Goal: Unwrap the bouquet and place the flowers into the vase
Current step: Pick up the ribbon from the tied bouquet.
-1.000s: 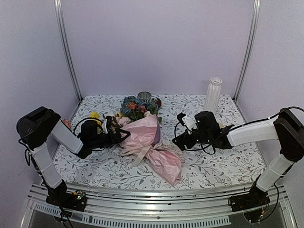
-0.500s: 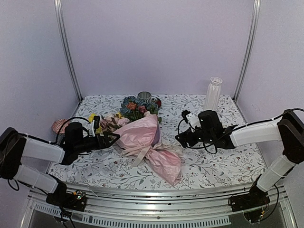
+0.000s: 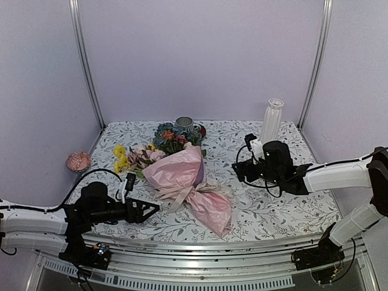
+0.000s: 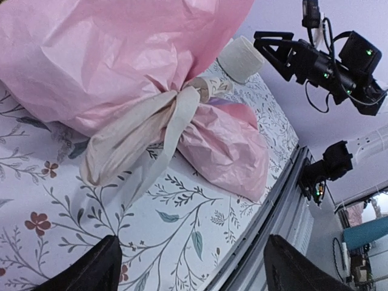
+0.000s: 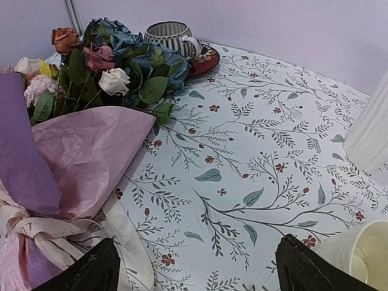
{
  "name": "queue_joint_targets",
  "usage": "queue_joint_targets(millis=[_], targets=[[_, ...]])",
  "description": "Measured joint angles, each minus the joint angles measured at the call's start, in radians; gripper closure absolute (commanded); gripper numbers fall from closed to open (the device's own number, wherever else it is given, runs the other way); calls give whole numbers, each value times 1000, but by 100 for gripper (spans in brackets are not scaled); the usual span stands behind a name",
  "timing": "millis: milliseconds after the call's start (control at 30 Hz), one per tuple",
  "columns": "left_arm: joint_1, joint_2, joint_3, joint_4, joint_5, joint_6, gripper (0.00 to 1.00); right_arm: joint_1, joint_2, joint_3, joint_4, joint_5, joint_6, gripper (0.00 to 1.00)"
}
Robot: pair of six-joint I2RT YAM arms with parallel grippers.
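Currently the bouquet [image 3: 185, 182], tied with ribbon [image 4: 139, 136], lies on the tabletop [image 3: 291, 200], left gripper [image 3: 151, 209] near-left, right gripper [image 3: 242, 171] right, both jaws spread, gripping nothing.

Robot lab test cell. Plain lilac wall panels [image 3: 200, 54] close in three sides, held by bare aluminium posts [image 3: 83, 60]. Bench [image 3: 285, 209] covered with floral-print cloth, slotted aluminium rail [image 3: 200, 267] along near edge. Two white-and-black robot arms mounted at that edge: left arm [image 3: 33, 221], right arm [image 3: 339, 174]. Homely props staged on cloth: wrapped bouquet [image 3: 182, 176], white ribbed vase [image 3: 272, 120], striped cup [image 3: 184, 123] on red saucer [image 5: 209, 60]
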Motion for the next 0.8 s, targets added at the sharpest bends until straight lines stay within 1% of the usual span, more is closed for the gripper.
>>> queue_joint_targets(millis=[100,200,300,400,467,533,633,700,733,800], targets=[[-79,12,1,-18,-63,-11,20,0,-35,-27,24,24,18,6],[-134,57,21,-26,-124,-11,24,0,-59,-40,50,32,37,8],[-185,139,60,-24,-177,-8,29,0,-58,-27,55,31,56,8],[-228,231,91,-7,-221,-7,34,0,-41,30,42,31,74,7],[-254,302,108,8,-247,-8,37,0,-26,63,52,47,83,7],[-271,372,131,14,-271,-11,38,0,-14,61,77,69,87,7],[-284,460,173,13,-303,-13,38,0,13,13,121,97,92,7],[-290,506,208,8,-335,-19,33,0,31,-14,122,102,98,7],[-291,521,221,6,-353,-22,29,0,37,-27,121,101,103,7],[-293,534,232,6,-387,-31,24,0,39,-35,123,99,109,7]])
